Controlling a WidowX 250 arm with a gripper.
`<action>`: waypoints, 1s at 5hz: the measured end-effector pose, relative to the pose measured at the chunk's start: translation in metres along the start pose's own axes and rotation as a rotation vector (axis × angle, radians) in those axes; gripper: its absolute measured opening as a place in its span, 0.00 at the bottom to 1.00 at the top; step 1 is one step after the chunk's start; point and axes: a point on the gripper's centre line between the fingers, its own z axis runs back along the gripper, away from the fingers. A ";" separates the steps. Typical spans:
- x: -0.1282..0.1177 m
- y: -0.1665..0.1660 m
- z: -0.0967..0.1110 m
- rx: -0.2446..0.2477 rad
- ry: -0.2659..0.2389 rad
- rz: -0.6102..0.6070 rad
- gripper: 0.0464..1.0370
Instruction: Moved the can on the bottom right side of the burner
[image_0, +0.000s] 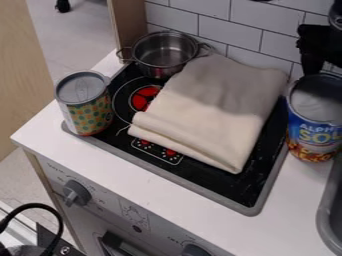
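Closest to me, at the lower left, a black cable (59, 220) loops beside the toy kitchen's front panel (143, 215), which carries a dark knob (77, 193) on the left and another knob (195, 250) at the bottom edge. Above the panel runs the white bench (180, 202), with the grey rim of a basin (325, 220) at the right edge of my view.

Set in the bench is the black stove top (220, 187) with its grey border. A folded cream cloth (207, 110) lies across much of it, partly covering the red burner marking (141, 98). At the left front corner I have a can with a dotted green and orange label (91, 112), upright, its grey top facing up.

The blue can (310, 131), the one nearest my gripper (314, 57), stands upright on the bench just beside the stove top's right edge, off the burner. Farther back, a small metal pot (162, 57) with two handles sits at the stove top's left rear corner. My gripper is at the upper right, close behind the blue can; I can't tell whether it is released or clenched. White tiles (230, 25) line the wall behind.
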 end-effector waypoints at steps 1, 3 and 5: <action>0.000 -0.004 0.001 0.004 -0.001 -0.005 0.96; 0.001 -0.014 -0.004 -0.034 0.035 -0.076 0.96; -0.020 -0.021 -0.008 -0.083 0.113 -0.200 0.96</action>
